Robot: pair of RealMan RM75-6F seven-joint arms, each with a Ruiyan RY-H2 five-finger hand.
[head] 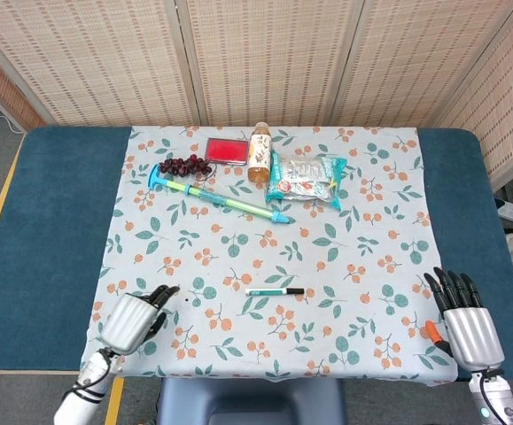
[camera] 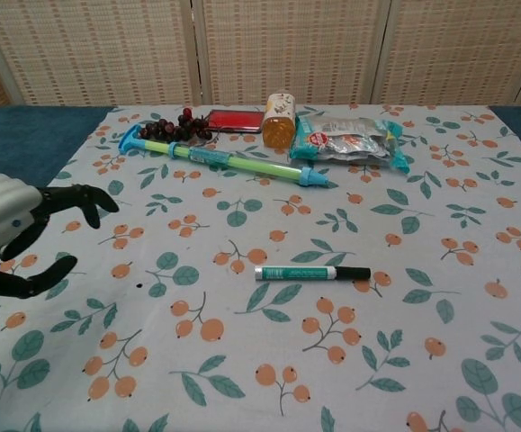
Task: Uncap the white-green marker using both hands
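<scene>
The white-green marker [head: 275, 291] [camera: 311, 273] lies flat near the middle of the patterned cloth, its black cap pointing right. My left hand [head: 134, 319] [camera: 19, 236] hovers over the cloth's front left part, well left of the marker, fingers apart and holding nothing. Past the cloth's front right corner my right hand [head: 464, 324] stays with fingers stretched out and empty; the chest view does not show it.
Along the far side of the cloth [head: 362, 230] lie a blue-green water squirter [head: 219, 198], dark grapes [head: 185, 165], a red box [head: 226, 150], an orange bottle [head: 259, 152] and a snack bag [head: 306, 179]. The thumb of my right hand has an orange tip.
</scene>
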